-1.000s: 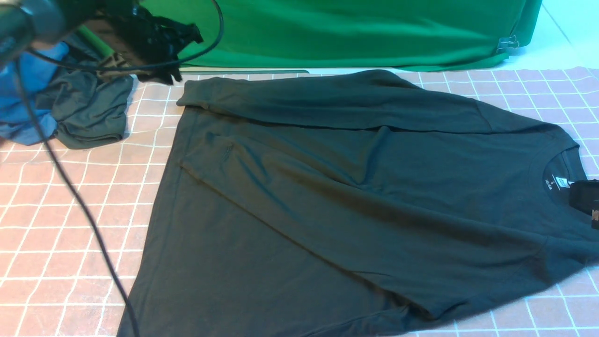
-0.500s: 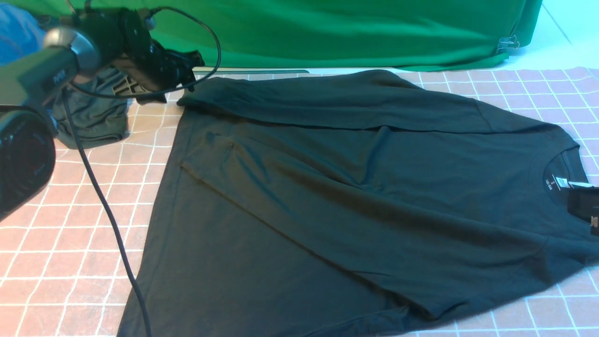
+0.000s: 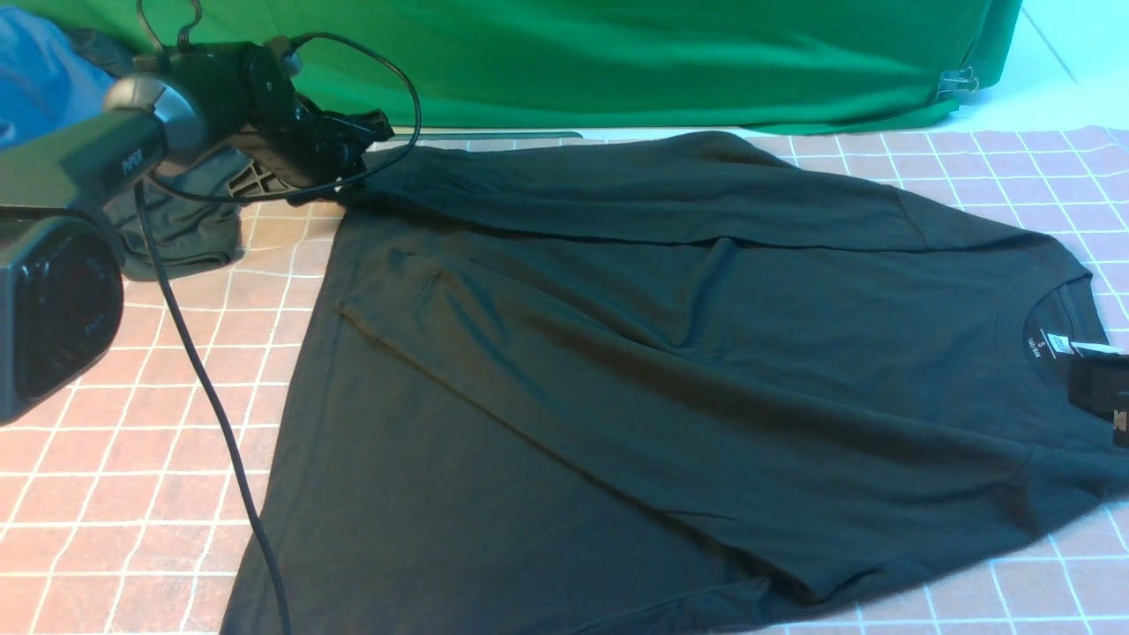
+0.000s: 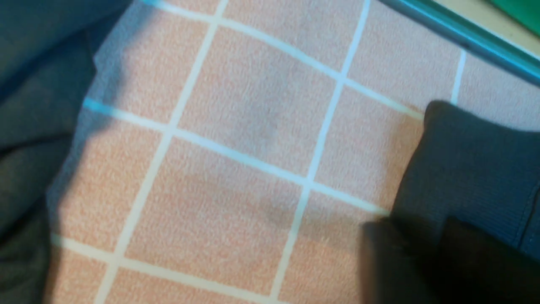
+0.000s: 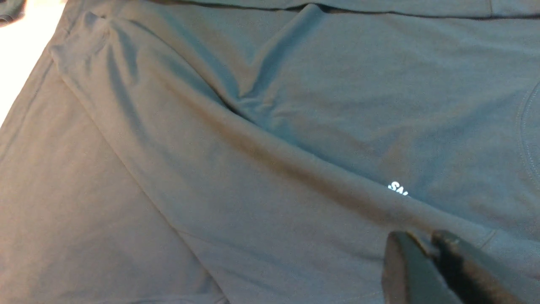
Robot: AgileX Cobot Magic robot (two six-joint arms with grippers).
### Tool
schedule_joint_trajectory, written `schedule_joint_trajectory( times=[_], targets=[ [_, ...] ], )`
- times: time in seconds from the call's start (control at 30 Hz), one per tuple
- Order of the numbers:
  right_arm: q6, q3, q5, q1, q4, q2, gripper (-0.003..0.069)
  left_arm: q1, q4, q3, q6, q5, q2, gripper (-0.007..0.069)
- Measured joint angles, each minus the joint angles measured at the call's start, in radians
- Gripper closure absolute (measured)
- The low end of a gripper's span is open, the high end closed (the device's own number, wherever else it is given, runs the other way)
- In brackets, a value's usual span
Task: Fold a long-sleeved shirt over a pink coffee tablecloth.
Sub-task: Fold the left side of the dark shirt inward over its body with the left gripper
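The long-sleeved shirt point(image 3: 670, 353) lies flat on the pink coffee tablecloth point(image 3: 115, 476), with its collar point(image 3: 1050, 326) to the right and both sleeves laid across the body. My left gripper point(image 3: 366, 145) is at the far left end of the back sleeve. In the left wrist view its dark fingers point(image 4: 400, 261) are closing on the ribbed cuff point(image 4: 472, 164). My right gripper point(image 3: 1098, 388) shows at the right edge beside the collar. Its fingers point(image 5: 405, 261) stand almost together well above the cloth, near white letters point(image 5: 398, 188), and nothing shows in their grip.
A bright green backdrop point(image 3: 661, 53) hangs along the back. A smaller dark garment point(image 3: 185, 229) lies bunched at the back left beside blue cloth point(image 3: 35, 70). The left arm's casing point(image 3: 53, 309) and black cable point(image 3: 212, 406) cross the left side.
The left arm has come down and to the right, from above the bunched garment to the sleeve's end, and its fingers are closing on the cuff. The right gripper has shifted slightly.
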Motion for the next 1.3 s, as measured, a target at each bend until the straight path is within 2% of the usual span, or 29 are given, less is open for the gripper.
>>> schedule_joint_trajectory(
  times=[0.07, 0.2, 0.47, 1.13, 1.3],
  targets=[
    [-0.001, 0.0, 0.0, 0.0, 0.0, 0.0, 0.055, 0.0, 0.0, 0.0, 0.006, 0.009, 0.0, 0.0565],
    [-0.004, 0.0, 0.001, 0.0, 0.0, 0.0, 0.055, 0.0, 0.008, 0.0, 0.012, 0.019, -0.012, 0.0609],
    [-0.009, 0.0, 0.003, 0.0, 0.0, 0.0, 0.0548, 0.001, 0.015, -0.001, 0.021, 0.044, -0.084, 0.061],
    [-0.045, 0.0, -0.019, 0.0, 0.0, 0.0, 0.0525, -0.002, -0.109, -0.001, 0.103, 0.438, -0.289, 0.061],
    [-0.048, 0.0, -0.022, 0.0, 0.0, 0.0, 0.0518, -0.003, -0.088, 0.011, 0.101, 0.466, -0.272, 0.061]
  ],
)
